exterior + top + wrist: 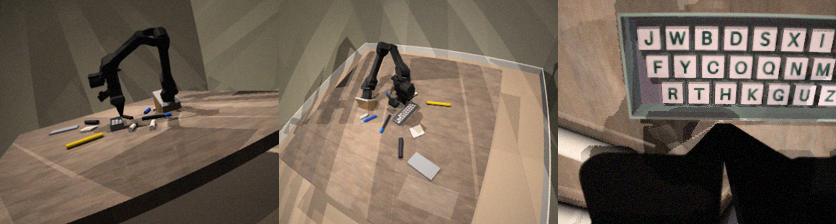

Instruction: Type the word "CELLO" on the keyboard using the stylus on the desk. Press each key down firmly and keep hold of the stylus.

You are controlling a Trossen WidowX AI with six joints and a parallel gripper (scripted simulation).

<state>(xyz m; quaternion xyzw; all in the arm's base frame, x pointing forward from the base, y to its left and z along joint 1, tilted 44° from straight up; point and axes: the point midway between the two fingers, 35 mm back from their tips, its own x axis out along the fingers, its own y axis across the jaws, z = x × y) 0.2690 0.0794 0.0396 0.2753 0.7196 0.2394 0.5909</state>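
My gripper (121, 115) (722, 131) is shut, with its fingertips together and nothing seen between them. It points down just above the table beside the keyboard (405, 113) (116, 127) (713, 66). In the wrist view the tips lie just below the keyboard's lower rim, under the H and K keys. The keys' right part is out of that view. Several pen-like things lie about, and I cannot tell which is the stylus: a black pen with a blue end (385, 124), a blue pen (369, 119) (147, 110), and another black pen (153, 117) with a blue end.
Two white sticks (133, 127) (152, 125) lie near the keyboard. A yellow rod (439, 104) (84, 140), a pale square pad (416, 131) (89, 128), a black cylinder (400, 147) (91, 122) and a grey slab (424, 165) (64, 129) lie farther out.
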